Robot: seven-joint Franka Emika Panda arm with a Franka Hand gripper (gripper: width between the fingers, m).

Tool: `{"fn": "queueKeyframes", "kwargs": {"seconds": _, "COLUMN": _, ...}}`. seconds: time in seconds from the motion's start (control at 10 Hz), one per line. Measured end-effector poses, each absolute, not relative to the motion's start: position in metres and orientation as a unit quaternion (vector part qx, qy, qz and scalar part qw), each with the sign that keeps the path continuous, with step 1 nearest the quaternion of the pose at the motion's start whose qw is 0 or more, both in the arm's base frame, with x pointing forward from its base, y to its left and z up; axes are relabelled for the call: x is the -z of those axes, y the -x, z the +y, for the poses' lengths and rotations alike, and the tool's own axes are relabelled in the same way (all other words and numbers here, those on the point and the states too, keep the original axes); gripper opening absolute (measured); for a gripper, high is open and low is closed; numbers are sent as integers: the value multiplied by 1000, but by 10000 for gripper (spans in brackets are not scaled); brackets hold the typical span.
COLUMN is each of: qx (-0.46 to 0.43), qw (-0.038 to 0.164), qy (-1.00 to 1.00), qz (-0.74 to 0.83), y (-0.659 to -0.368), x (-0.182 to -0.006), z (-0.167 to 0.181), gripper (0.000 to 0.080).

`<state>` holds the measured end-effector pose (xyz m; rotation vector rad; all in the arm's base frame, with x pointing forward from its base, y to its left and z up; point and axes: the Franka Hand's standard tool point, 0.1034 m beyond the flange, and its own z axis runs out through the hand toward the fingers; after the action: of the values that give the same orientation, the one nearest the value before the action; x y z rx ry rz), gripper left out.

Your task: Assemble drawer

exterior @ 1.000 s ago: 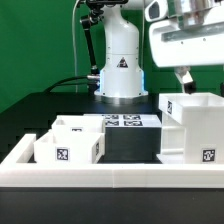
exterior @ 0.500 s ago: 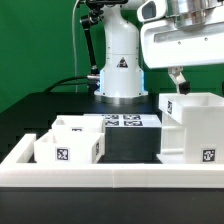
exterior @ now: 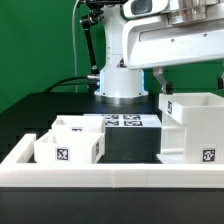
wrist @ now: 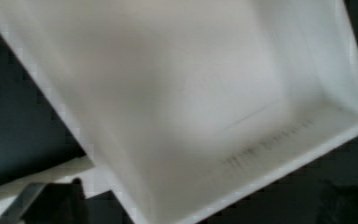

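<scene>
Now | robot's two-finger claw above large white hollow plastic casing | claw spread: wide open | risk: misaligned descent clips rim, shoving casing across black tabletop

No words, brands or numbers are legible. The robot base carries a triangular warning sticker whose symbol is too small to resolve. Square black-and-white tags stand on the front tray at 8 o'clock, the casing at 4 o'clock, and the marker board near centre. In the wrist view, faint marks on the white panel are illegible.
</scene>
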<state>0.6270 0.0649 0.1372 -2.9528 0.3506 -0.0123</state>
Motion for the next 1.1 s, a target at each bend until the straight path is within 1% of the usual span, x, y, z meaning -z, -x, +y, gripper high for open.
{"fn": "queueKeyframes", "kwargs": {"seconds": 0.1, "qx": 8, "qw": 80, "qy": 993, "qz": 85, "y": -625, "x": -134, "z": 47, "gripper": 649}}
{"fn": "queueKeyframes", "kwargs": {"seconds": 0.3, "qx": 15, "qw": 66, "qy": 995, "qz": 72, "y": -623, "x": -131, "z": -2, "gripper": 649}}
{"fn": "queueKeyframes", "kwargs": {"seconds": 0.5, "qx": 31, "qw": 52, "qy": 996, "qz": 71, "y": -612, "x": -117, "z": -34, "gripper": 649}}
{"fn": "queueKeyframes", "kwargs": {"seconds": 0.6, "qx": 31, "qw": 51, "qy": 996, "qz": 67, "y": -607, "x": -107, "z": -55, "gripper": 649}}
{"fn": "queueKeyframes", "kwargs": {"seconds": 1.0, "qx": 29, "qw": 50, "qy": 996, "qz": 69, "y": -606, "x": -106, "z": -55, "gripper": 649}}
{"fn": "queueKeyframes", "kwargs": {"seconds": 1.1, "qx": 27, "qw": 50, "qy": 996, "qz": 70, "y": -604, "x": -103, "z": -57, "gripper": 649}}
